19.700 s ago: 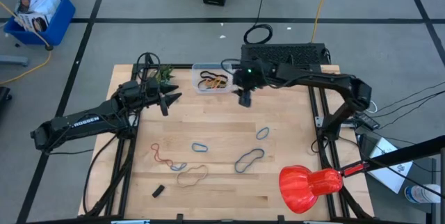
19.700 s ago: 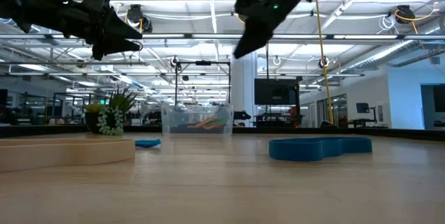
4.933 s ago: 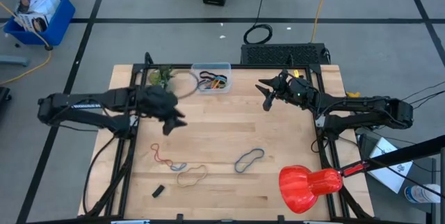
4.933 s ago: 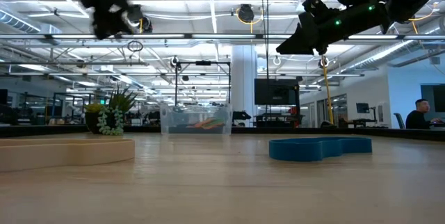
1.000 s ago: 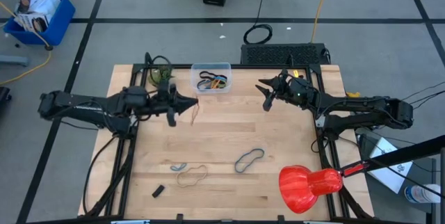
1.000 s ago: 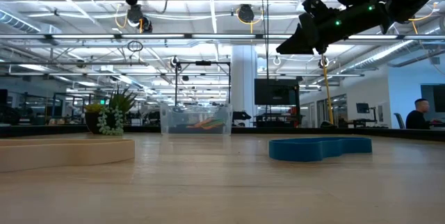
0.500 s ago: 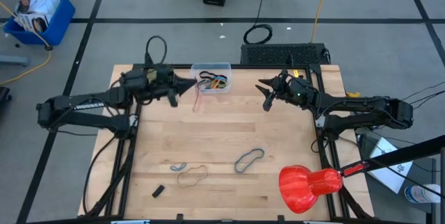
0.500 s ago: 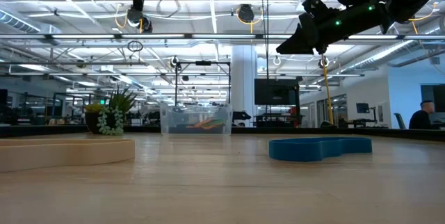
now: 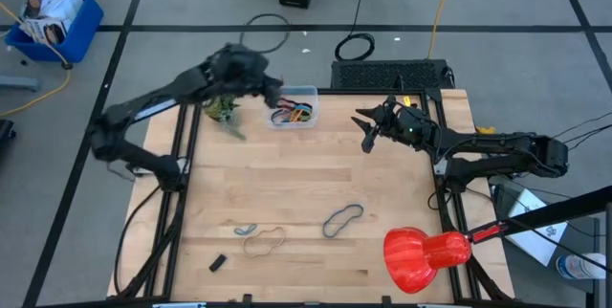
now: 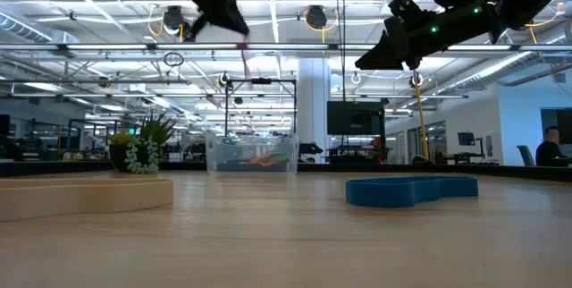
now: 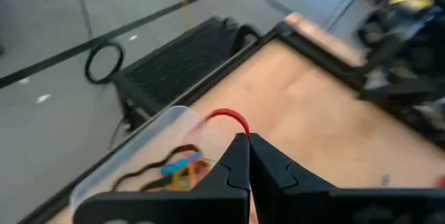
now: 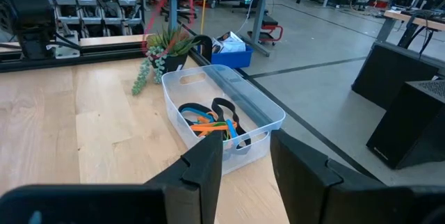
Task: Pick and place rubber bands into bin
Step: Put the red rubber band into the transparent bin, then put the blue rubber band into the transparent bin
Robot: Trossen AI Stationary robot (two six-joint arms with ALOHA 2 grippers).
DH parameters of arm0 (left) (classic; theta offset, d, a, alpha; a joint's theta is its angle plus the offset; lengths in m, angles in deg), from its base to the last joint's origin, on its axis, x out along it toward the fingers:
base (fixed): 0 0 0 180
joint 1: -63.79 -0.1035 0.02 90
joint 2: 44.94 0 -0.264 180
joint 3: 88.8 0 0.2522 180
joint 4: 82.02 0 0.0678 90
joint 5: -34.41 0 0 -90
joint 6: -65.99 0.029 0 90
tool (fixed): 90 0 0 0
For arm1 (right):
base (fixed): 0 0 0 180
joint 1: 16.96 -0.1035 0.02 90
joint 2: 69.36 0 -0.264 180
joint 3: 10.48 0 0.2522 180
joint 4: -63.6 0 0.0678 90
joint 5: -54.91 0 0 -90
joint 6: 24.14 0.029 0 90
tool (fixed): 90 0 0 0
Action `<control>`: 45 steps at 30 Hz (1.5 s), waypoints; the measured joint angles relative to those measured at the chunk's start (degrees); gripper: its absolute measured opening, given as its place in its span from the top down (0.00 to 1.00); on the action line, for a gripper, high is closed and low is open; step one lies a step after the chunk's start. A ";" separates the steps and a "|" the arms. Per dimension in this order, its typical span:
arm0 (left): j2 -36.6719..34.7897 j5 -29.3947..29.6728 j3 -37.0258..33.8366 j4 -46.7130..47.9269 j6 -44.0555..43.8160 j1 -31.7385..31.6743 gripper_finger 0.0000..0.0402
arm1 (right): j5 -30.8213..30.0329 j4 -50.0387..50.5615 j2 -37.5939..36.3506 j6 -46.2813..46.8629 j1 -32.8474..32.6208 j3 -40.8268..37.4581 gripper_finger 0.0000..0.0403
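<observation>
Red rubber band [image 11: 229, 117] now above bin [image 9: 293, 119]

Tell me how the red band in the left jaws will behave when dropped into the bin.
Probably floppy: the red band shows only as a thin curved loop above the shut left gripper, which pinches it. Likely very light, so it may cling to the jaws or drift rather than fall straight. The bin looks light too; a snagged band might nudge it.
</observation>
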 joint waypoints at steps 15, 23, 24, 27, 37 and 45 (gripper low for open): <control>25.59 -0.74 2.81 0.24 1.62 -4.62 1.00 | 0.00 0.02 0.00 0.00 -0.02 0.00 0.71; 31.35 -2.82 2.79 0.15 1.13 -3.74 0.99 | 0.00 0.02 0.00 0.00 0.00 0.00 0.71; 31.64 -2.77 2.79 0.14 1.13 -3.66 0.99 | 0.00 0.04 0.00 0.00 -0.02 0.00 0.71; 31.95 -2.60 2.79 0.21 0.74 -3.42 0.99 | 0.00 0.04 0.00 0.00 -0.02 0.00 0.71; 31.88 -2.20 2.79 -0.52 -0.95 -2.74 0.94 | 0.00 0.04 0.00 0.00 -0.02 0.00 0.71; 31.87 -1.79 2.79 -0.61 3.15 -2.38 0.66 | 0.00 0.06 0.00 -0.01 -0.01 0.00 0.71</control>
